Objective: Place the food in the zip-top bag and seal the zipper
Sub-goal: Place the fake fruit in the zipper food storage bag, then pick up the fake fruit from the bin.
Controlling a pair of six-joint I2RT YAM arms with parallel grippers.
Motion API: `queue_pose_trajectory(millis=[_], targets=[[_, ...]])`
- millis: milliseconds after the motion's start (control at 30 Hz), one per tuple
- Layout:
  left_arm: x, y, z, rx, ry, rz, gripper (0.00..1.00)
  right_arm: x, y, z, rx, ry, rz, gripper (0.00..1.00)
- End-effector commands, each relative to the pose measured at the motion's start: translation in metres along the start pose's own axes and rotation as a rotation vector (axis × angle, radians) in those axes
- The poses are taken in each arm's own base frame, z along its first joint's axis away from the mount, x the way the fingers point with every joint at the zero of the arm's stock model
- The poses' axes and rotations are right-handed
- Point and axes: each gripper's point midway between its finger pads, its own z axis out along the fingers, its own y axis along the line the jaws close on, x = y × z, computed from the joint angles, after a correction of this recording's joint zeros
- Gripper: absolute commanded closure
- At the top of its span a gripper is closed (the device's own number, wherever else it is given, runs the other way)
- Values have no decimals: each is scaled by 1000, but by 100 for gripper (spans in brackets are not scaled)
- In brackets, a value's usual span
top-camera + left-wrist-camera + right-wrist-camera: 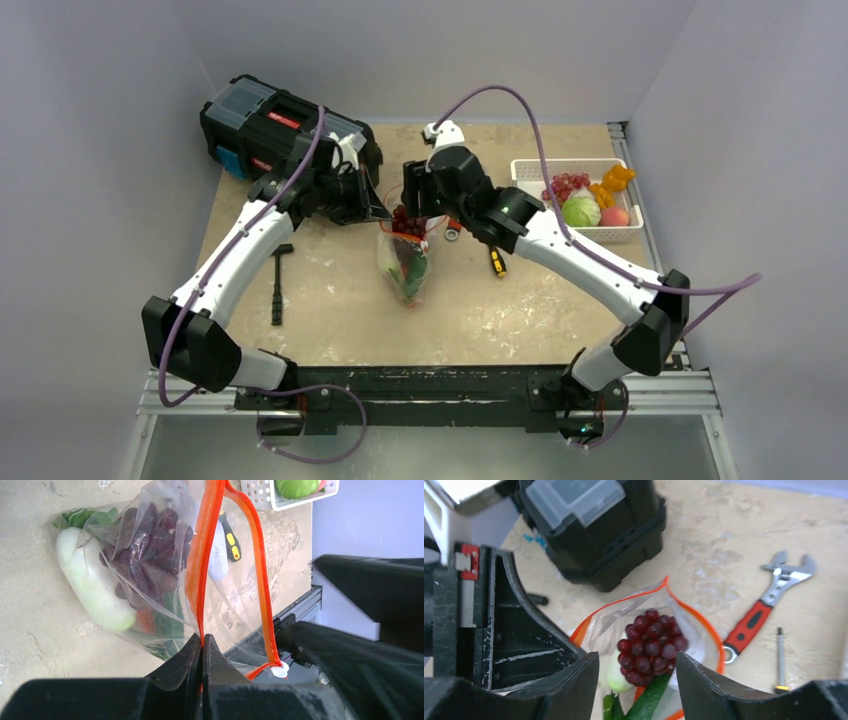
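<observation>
Near the surface's far edge, midway, the left pincer (202, 642) is clamped on the zipper (204, 555), holding the zip-top bag (405, 265) up by its mouth. The right pincer (636, 660) gapes above the grape bunch (651, 640) inside. This looks like the filling step; next, seal the zipper.

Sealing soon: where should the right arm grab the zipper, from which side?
Likely the free lip of the zipper, opposite the one the left gripper pinches, from above with jaws straddling it: the mouth faces up and gapes, leaving that edge clear.
</observation>
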Motion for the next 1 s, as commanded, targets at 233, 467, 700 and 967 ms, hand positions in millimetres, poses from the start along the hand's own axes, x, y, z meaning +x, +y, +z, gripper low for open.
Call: queue_pose_trajectory(millis=[233, 467, 700, 967], targets=[[-9, -6, -3, 23, -33, 17, 100, -66, -154, -60, 466, -340, 223, 34], [-8, -9, -3, 39, -26, 13, 100, -40, -259, -66, 699, -486, 488, 15], [-8, -9, -3, 42, -25, 14, 100, -19, -314, -26, 845, -370, 536, 9], [-8, -9, -1, 46, -20, 11, 100, 1, -353, 21, 956, -152, 428, 16]])
